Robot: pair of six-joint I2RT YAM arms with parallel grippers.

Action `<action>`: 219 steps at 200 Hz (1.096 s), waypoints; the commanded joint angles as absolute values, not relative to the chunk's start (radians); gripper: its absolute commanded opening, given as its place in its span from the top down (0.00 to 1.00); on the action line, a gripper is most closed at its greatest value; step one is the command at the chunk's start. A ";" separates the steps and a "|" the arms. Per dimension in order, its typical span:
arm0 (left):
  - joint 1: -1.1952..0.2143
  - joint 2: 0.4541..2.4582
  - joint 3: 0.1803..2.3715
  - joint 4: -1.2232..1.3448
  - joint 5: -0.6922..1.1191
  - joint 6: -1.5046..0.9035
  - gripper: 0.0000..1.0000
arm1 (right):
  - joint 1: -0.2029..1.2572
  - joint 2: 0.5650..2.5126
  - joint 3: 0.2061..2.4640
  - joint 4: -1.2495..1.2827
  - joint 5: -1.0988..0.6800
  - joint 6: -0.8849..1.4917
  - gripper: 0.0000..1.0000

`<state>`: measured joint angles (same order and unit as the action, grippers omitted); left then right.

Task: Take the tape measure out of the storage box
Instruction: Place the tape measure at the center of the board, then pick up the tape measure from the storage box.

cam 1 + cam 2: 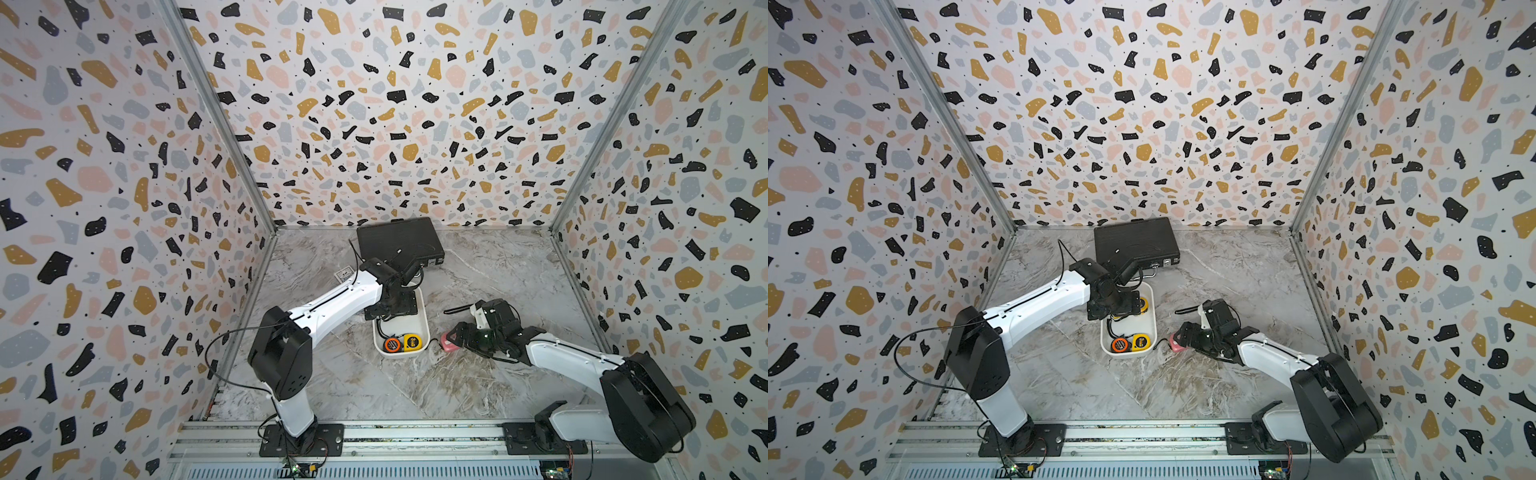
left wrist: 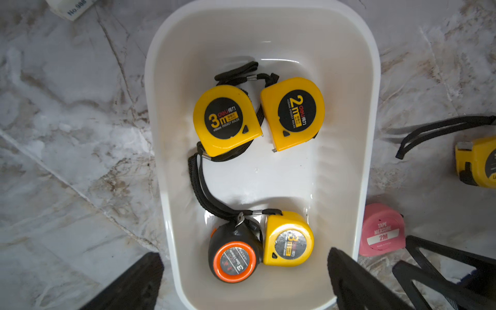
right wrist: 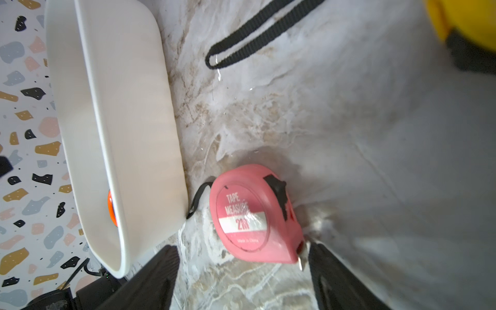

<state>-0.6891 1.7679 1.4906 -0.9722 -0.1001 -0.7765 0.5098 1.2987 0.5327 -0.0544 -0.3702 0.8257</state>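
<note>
**Left gripper [image 2: 245, 255] over storage box [image 2: 346, 166] — nearer arm**

You've got it wide open, empty; the orange-black tape measure [image 2: 233, 257] lies nearest its fingertips, at the box's robot-side end. Right gripper [image 3: 243, 248] — jaws apart, clamping nothing — straddles the pink tape measure [image 3: 249, 214] on the table [image 3: 349, 134] outside.

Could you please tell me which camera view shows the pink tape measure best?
The right wrist view: the pink tape measure lies whole and close, its label readable. The left wrist view shows it smaller, near the edge; both top views show only a small pink patch.
</note>
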 commanded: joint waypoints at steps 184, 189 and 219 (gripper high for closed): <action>-0.632 2.025 1.580 -0.871 -0.231 -0.758 0.27 | 0.422 1.196 0.609 -0.219 -0.379 0.728 0.16; -0.632 2.025 1.575 -0.867 -0.236 -0.765 0.27 | 0.421 1.198 0.610 -0.218 -0.381 0.726 0.16; -0.632 2.017 1.549 -0.846 -0.253 -0.800 0.29 | 0.414 1.212 0.616 -0.217 -0.387 0.717 0.16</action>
